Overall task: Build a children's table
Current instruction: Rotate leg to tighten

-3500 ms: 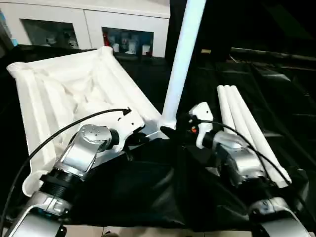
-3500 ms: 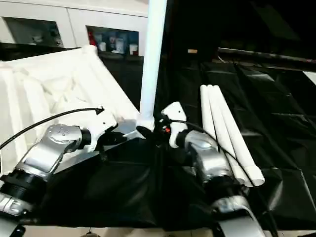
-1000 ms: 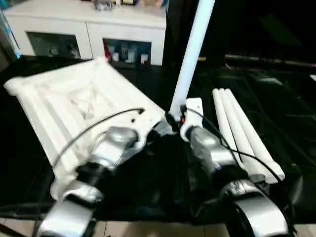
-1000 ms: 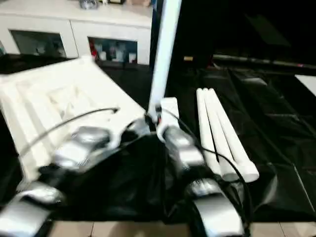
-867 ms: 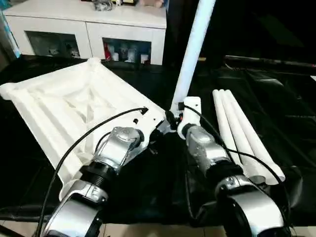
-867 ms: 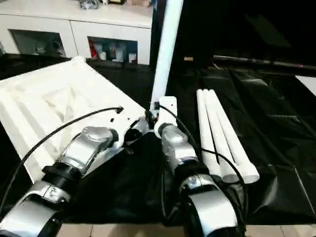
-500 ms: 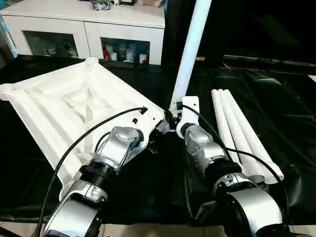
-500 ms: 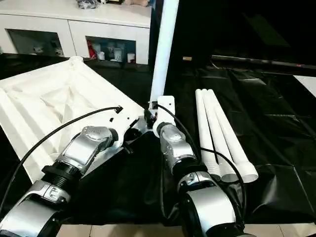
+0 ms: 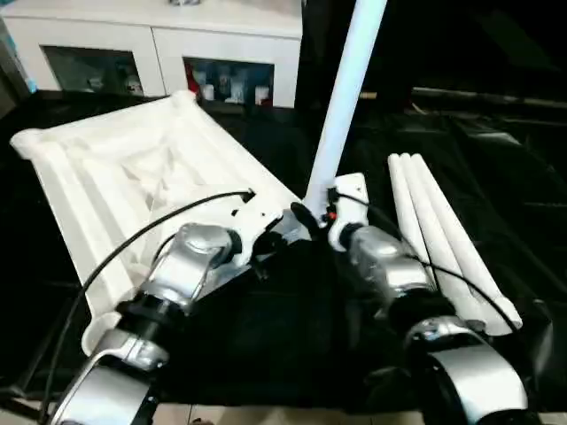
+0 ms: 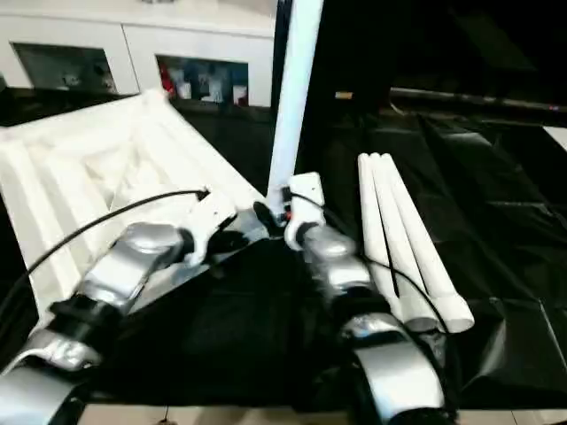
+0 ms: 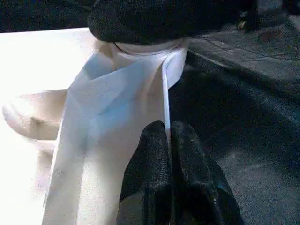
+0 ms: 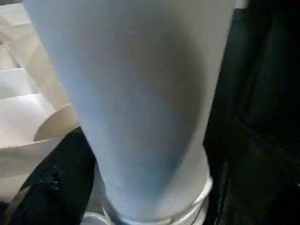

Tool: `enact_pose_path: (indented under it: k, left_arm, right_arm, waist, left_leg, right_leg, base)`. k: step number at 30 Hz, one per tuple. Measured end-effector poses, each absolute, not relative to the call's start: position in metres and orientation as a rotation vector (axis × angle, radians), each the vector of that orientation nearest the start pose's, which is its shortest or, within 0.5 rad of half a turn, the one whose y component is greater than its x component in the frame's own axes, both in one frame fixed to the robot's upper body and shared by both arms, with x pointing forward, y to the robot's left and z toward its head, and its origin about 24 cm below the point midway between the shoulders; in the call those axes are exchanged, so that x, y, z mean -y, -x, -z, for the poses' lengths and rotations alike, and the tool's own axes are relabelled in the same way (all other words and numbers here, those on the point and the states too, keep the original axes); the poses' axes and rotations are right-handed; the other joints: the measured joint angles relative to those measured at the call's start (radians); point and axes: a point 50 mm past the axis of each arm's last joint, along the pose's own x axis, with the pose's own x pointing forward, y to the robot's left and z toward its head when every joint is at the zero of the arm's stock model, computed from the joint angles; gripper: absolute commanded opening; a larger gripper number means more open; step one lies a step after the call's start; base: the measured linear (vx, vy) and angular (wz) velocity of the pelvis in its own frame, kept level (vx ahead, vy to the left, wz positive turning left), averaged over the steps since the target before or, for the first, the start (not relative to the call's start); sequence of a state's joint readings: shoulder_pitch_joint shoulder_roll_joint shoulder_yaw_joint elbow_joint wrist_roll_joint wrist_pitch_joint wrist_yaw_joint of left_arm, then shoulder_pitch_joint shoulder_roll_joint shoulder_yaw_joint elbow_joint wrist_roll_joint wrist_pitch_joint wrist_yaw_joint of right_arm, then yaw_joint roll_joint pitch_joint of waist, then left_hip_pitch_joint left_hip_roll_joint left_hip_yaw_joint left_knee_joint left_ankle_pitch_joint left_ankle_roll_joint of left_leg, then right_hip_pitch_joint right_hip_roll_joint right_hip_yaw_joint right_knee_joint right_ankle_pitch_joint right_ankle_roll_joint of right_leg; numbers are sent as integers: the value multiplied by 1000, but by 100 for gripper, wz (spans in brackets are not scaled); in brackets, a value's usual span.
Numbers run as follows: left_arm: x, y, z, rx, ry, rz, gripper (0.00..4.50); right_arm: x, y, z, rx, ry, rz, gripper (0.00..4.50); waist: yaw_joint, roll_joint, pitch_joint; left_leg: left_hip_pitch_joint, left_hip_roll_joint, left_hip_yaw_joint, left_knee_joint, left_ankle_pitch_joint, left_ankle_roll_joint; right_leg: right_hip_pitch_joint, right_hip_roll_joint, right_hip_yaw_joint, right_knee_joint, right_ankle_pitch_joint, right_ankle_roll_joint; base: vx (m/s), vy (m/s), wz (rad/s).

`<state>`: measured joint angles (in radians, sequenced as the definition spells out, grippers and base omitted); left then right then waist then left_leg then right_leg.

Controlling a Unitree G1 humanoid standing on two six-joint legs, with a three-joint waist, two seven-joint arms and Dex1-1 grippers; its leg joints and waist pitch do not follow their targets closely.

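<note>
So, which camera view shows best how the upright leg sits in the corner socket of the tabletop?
The right wrist view: the upright leg meets the socket ring close up. The left wrist view shows the socket partly behind a black finger. In the eye views, the claws hide the joint.

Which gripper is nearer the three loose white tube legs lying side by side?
Right. The right gripper sits beside the legs; the left gripper is farther, at the tabletop's rim.

Upright leg cut off at top edge, cabinet shelf items blurred
</note>
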<state>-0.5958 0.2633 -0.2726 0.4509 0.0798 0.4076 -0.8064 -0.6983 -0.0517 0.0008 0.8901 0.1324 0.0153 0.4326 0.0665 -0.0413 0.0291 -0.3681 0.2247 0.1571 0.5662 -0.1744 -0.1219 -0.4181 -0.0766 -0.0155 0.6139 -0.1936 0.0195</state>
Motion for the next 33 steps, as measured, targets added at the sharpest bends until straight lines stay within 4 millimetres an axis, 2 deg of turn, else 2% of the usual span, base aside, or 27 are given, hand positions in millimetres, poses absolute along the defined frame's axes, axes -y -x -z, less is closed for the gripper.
enact_pose_path:
  k: [4, 9, 11, 16, 22, 24, 27, 28, 31, 33]
  left_arm:
    - [-127, -321, -58, -469, -414, 1046, 0]
    - [-142, -310, -58, -469, -423, 1140, 0]
    - [-148, -300, -58, -473, -418, 1205, 0]
    - [-151, -290, -59, -481, -421, 1293, 0]
    - [-153, -289, -58, -484, -422, 1302, 0]
    - [-153, -289, -58, -485, -424, 1301, 0]
    - [-154, -288, -59, -484, -428, 1301, 0]
    - [-154, -288, -59, -484, -429, 1301, 0]
    - [-154, -288, -58, -483, -430, 1301, 0]
    - [-155, -288, -58, -480, -432, 1302, 0]
  right_arm:
    - [117, -338, -50, -212, 37, -771, 447]
    - [119, -321, -49, -227, 90, -904, 447]
    - [118, -311, -50, -229, 110, -984, 447]
    - [118, -298, -51, -250, 130, -1076, 447]
    - [120, -292, -49, -276, 175, -1117, 447]
    - [119, -292, -48, -280, 181, -1119, 420]
    - [117, -292, -48, -277, 176, -1121, 408]
    - [116, -292, -48, -278, 174, -1121, 382]
    - [116, -292, -47, -287, 167, -1120, 368]
    - [116, -291, -47, -290, 165, -1121, 339]
  waist:
    - [8, 0, 0]
    - [8, 4, 2]
    - [8, 7, 4]
    - [22, 7, 6]
    - [21, 7, 6]
    - [22, 7, 6]
    - [22, 7, 6]
    - [22, 7, 6]
    - [22, 7, 6]
    - [22, 7, 6]
  left_leg:
    - [1, 0, 1, -2, 0, 1]
    - [2, 1, 1, -2, 0, 0]
    - [2, 0, 1, -2, 0, 0]
    - [1, 0, 1, -1, -1, 0]
    - [1, 0, 1, 0, 0, 0]
    - [1, 0, 1, 0, 0, 0]
    - [1, 0, 1, 0, 0, 0]
    - [1, 0, 1, 0, 0, 0]
    - [1, 0, 1, 0, 0, 0]
    - [2, 0, 1, 0, 0, 0]
  right_leg:
    - [1, 0, 0, -2, 0, 0]
    - [1, 0, 0, -1, 0, 0]
    - [1, 0, 0, -2, 0, 0]
    - [1, 0, 0, -3, 0, 0]
    - [1, 0, 1, -1, 0, 0]
    - [1, 0, 1, -1, 0, 0]
    - [1, 0, 1, -1, 0, 0]
    - [1, 0, 1, -1, 0, 0]
    - [1, 0, 1, 0, 0, 0]
    - [1, 0, 1, 0, 0, 0]
  base:
    - [0, 0, 0]
    - [0, 0, 0]
    - [0, 0, 0]
    - [0, 0, 0]
    - [0, 0, 0]
    - [0, 0, 0]
    - [0, 0, 0]
    - [0, 0, 0]
    - [0, 0, 0]
    - [0, 0, 0]
